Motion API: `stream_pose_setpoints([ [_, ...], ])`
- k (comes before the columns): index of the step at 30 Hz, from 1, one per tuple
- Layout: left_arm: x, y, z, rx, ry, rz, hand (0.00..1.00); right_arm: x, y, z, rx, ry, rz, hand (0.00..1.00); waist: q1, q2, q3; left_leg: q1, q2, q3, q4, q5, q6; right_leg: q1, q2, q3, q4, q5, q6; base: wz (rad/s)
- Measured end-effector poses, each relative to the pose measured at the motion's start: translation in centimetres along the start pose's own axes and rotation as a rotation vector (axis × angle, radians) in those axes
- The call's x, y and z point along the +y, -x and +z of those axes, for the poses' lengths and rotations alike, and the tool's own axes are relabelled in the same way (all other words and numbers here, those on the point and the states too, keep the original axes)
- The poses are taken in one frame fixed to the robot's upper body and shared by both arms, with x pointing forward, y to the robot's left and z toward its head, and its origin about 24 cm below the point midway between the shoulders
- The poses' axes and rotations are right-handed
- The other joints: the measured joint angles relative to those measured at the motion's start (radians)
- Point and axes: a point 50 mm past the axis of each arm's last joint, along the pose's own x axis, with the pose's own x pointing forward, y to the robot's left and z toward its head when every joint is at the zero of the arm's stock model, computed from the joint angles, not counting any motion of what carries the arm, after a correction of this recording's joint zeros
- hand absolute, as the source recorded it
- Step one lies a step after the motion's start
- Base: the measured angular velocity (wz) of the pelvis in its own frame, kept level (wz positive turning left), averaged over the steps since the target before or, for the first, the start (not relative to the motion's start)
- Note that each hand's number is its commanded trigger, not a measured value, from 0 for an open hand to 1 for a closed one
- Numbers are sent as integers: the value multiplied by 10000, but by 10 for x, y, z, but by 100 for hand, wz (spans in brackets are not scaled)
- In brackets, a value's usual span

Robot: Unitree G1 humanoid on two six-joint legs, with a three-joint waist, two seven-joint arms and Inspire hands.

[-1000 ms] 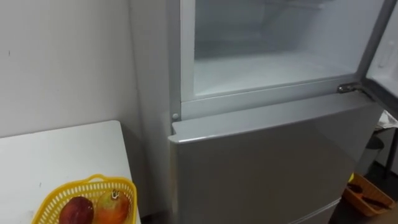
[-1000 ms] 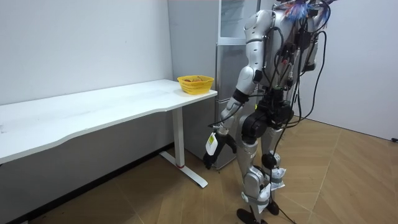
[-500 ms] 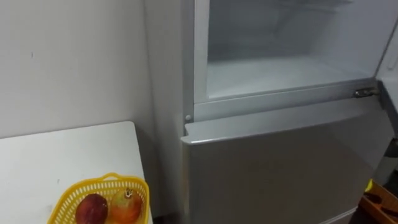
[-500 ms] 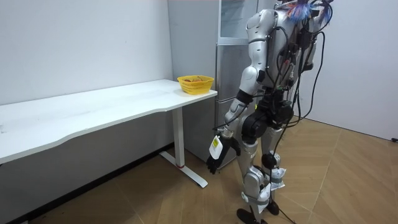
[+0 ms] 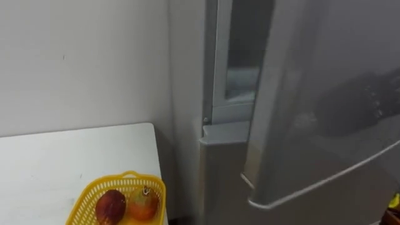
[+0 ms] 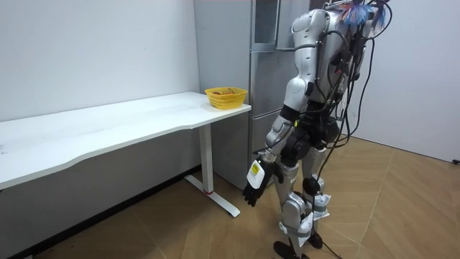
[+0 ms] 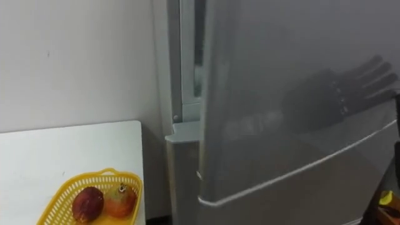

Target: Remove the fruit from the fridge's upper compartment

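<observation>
The grey fridge (image 6: 264, 86) stands before me, at the table's end. Its upper door (image 5: 325, 112) hangs across most of the eye views, leaving only a narrow gap onto the pale upper compartment (image 5: 240, 62). I make out nothing in that gap. A dark sliver of my right hand (image 7: 396, 153) shows at the right edge, and its blurred reflection (image 7: 337, 94) in the glossy door shows straight, spread fingers. My left hand (image 6: 254, 188) hangs low beside my leg, fingers relaxed and holding nothing.
A yellow basket (image 5: 119, 199) sits at the corner of the white table (image 5: 56, 162) to my left, holding a dark red fruit (image 5: 110, 206) and an orange one (image 5: 143, 203). The closed lower fridge door (image 5: 219, 181) is below the gap. Wooden floor lies behind me.
The upper door has swung from wide open to almost closed, hiding the compartment. The eye views have shifted, so the basket and fridge sit further right. My left hand has swung slightly.
</observation>
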Motion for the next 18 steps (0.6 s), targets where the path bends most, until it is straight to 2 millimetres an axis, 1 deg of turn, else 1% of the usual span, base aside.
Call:
stream_pose_setpoints([
  [2,-3,0,-2,63,-158,-95,0,1,0,-2,70,190,77,0,40,-39,14,-36,-7,-49,23,1,0,-14,-16,-73,-2,-2,-1,13],
  [4,-5,1,-4,101,-344,-141,0,3,0,-6,228,74,159,0,125,-97,52,-53,-7,-60,105,2,0,-25,-23,-85,-6,-6,-4,3],
  [6,-6,1,-5,117,-430,-195,0,4,0,-10,355,146,225,0,294,-160,90,-56,-7,-70,124,1,0,-28,-31,-93,-12,-21,-7,0],
  [8,-7,1,-9,226,-424,-260,0,4,0,-9,342,176,202,0,283,-193,98,-48,-18,-109,128,1,1,-14,-49,-141,-6,-43,-6,5],
  [11,-7,1,-11,346,-423,-350,0,4,1,-11,417,134,209,0,287,-239,71,-40,-17,-152,131,0,1,58,-53,-187,6,-44,-8,6],
  [14,-7,1,-10,307,-450,-359,0,5,1,-13,475,90,223,0,277,-275,64,-6,-31,-283,131,-5,3,146,-71,-301,-2,-48,-10,10],
  [18,-8,1,-8,267,-475,-525,0,5,1,-14,542,280,274,0,292,-256,33,-6,-29,-330,145,-5,3,195,-77,-367,-3,-44,-13,5],
])
